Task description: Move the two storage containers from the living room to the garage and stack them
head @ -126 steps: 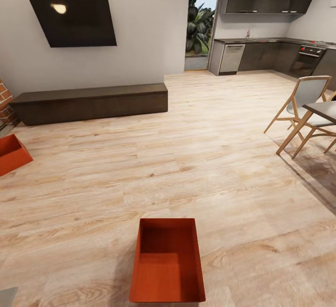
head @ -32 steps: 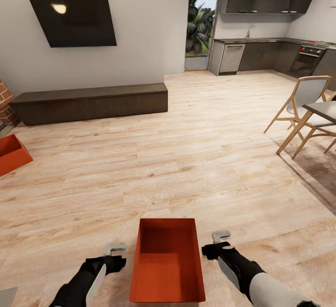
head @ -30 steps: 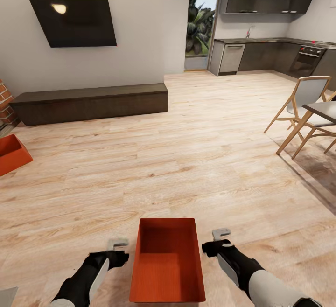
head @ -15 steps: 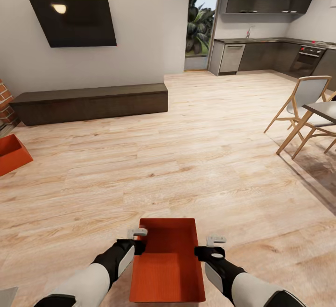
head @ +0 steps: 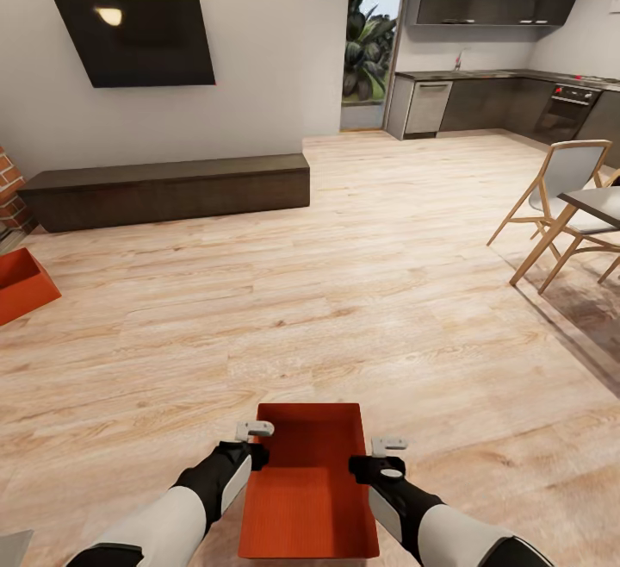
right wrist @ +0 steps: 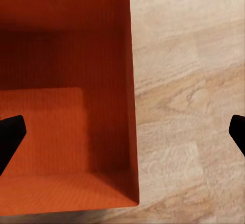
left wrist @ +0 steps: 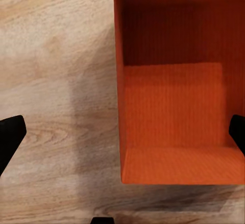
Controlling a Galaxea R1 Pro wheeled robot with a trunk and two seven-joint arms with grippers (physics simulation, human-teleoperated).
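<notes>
One orange-red storage container point(head: 308, 481) sits on the light wood planks of the living room, just in front of me. Its twin point(head: 21, 283) lies at the far left edge by the brick. My left gripper point(head: 255, 431) hovers over the near container's left wall, open. In the left wrist view that wall point(left wrist: 120, 106) runs between the two wide-apart black fingertips point(left wrist: 10, 138). My right gripper point(head: 387, 445) hangs open over the right wall. The right wrist view shows the container point(right wrist: 66, 96) with its wall point(right wrist: 132, 91) between the spread fingertips point(right wrist: 10, 134).
A long dark bench point(head: 168, 190) stands under the black wall TV point(head: 138, 37). Wooden chairs point(head: 560, 196) and a table edge point(head: 598, 205) are at the right. A kitchen point(head: 499, 102) lies beyond, and brickwork point(head: 9, 192) at the left.
Both arms came into view on either side of the near container and closed inward. In the last half second the right gripper shifted left over the right wall. The container has not moved.
</notes>
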